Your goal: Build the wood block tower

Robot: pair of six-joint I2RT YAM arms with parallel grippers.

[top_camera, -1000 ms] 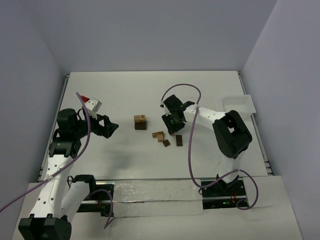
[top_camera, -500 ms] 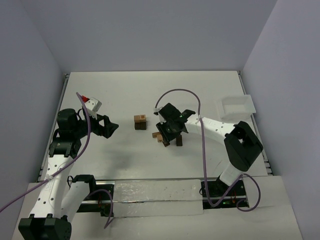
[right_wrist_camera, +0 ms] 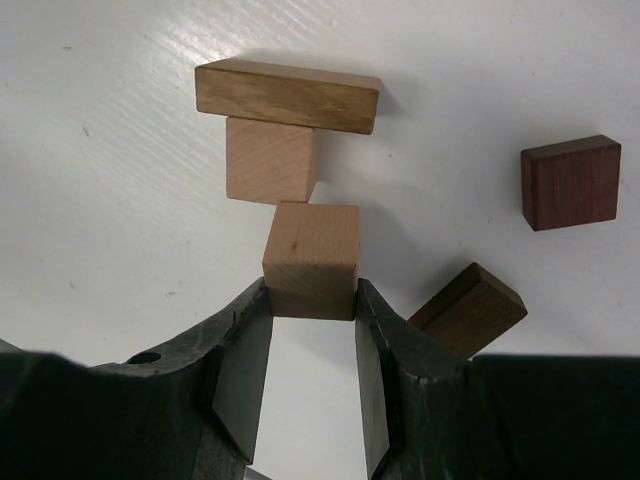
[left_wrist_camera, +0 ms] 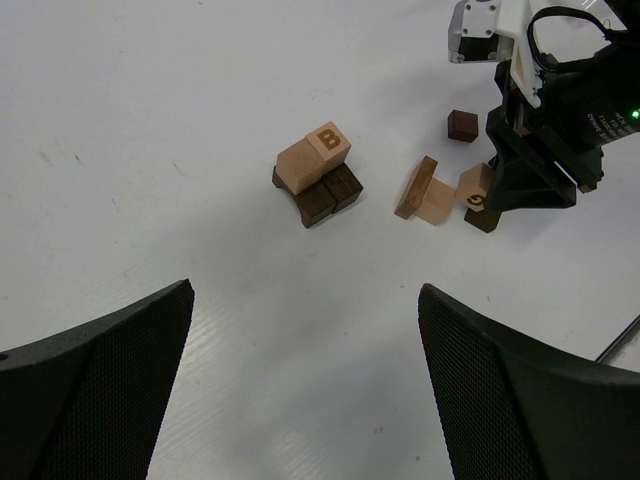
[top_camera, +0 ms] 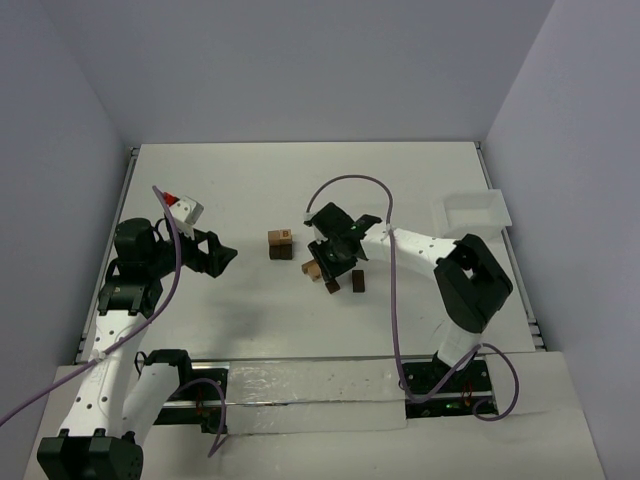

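1. The right tool [right_wrist_camera: 312,300] is gripping a light tan wooden cube [right_wrist_camera: 311,258], having swung left over the loose wooden blocks [right_wrist_camera: 270,158].
2. The left tool [left_wrist_camera: 305,292] is hanging wide open, empty and unmoved.
3. The tan-and-dark-brown wood block tower [left_wrist_camera: 318,175] is sitting in the middle of the white surface [left_wrist_camera: 150,120].

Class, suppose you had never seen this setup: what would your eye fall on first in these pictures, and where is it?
First, the right gripper near the middle of the table, its fingers closed on a light tan cube among loose blocks. Next, the small tower just to its left, a lettered tan block atop dark ones. The left gripper hangs wide open at the left, holding nothing.
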